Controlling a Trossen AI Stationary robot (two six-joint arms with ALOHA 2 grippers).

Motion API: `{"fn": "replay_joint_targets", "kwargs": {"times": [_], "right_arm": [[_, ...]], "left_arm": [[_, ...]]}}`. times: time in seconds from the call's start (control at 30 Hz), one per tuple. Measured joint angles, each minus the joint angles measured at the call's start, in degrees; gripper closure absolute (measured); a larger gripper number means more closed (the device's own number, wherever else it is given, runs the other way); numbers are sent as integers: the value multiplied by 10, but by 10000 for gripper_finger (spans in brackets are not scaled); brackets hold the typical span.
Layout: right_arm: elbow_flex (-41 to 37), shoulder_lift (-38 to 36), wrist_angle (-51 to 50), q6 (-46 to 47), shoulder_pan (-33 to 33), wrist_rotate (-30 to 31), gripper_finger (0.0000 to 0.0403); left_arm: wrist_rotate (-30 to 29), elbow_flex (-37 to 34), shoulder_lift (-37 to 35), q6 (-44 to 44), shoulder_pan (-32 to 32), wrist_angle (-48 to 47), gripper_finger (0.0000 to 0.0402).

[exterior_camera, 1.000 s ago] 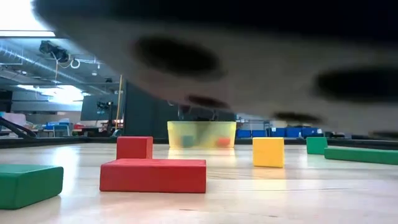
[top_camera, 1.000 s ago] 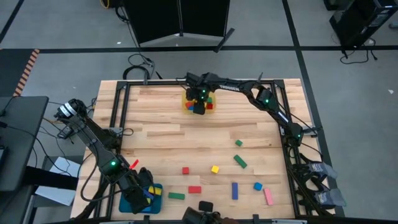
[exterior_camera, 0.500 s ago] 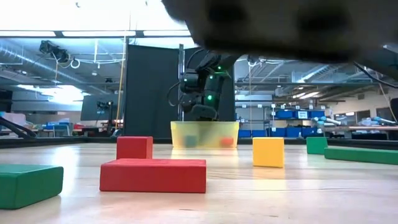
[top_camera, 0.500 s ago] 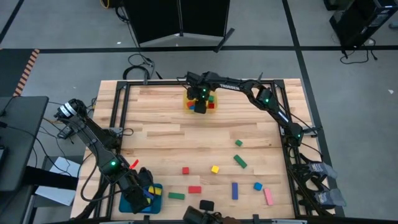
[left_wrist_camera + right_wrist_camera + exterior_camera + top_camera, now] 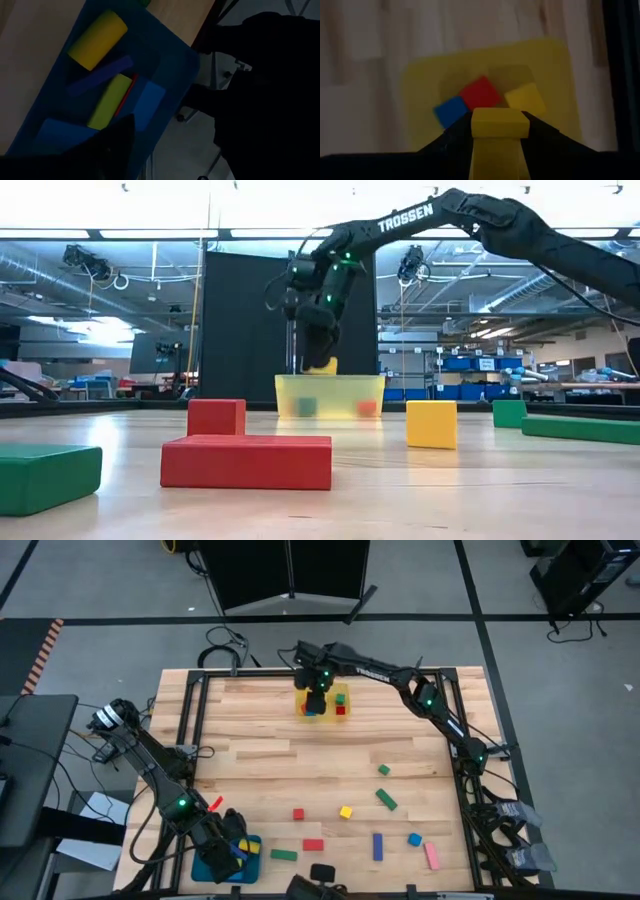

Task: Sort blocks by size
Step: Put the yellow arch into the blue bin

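Wooden table [image 5: 300, 765] in a workshop bay, scattered with painted blocks: a red bar [image 5: 246, 461] with a red cube [image 5: 216, 417] behind it, a yellow cube [image 5: 431, 424] and green pieces near the front edge. At the far edge, the right gripper [image 5: 315, 698] hangs above the translucent yellow tray [image 5: 329, 396], its fingers pinching a yellow block [image 5: 499, 123]; below it in the tray lie a red cube [image 5: 480, 93], a blue cube [image 5: 450, 110] and another yellow cube [image 5: 526, 97]. At the near left corner, the left gripper [image 5: 228, 838] sits over the teal tray [image 5: 170, 65], which holds yellow, blue and purple bars; its fingers are partly open.
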Motion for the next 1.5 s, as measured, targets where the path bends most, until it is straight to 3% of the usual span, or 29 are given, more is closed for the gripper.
{"fn": "replay_joint_targets", "kwargs": {"times": [0.17, 0.4, 0.63, 0.77, 0.93, 1.13, 1.5], "right_arm": [[-11, -44, -9, 14, 23, -58, 259], [-11, -83, 26, 61, 103, -102, 259], [-11, -90, 179, 206, 221, -105, 259], [-12, -85, 320, 313, 281, -49, 259], [-71, -85, 512, 430, 332, 63, 259], [-176, -83, 679, 534, 380, 168, 259], [-224, -56, 820, 607, 428, 216, 259]], "left_arm": [[-59, 0, -43, 14, 0, 2, 120], [-253, 0, -193, 49, 0, -58, 120], [-460, 0, -345, 118, 0, -69, 120], [-536, 0, -404, 212, 0, -22, 120], [-575, 0, -463, 352, 0, 60, 120], [-588, 0, -510, 457, 0, 128, 120], [-594, 0, -532, 499, 0, 129, 120]]}}
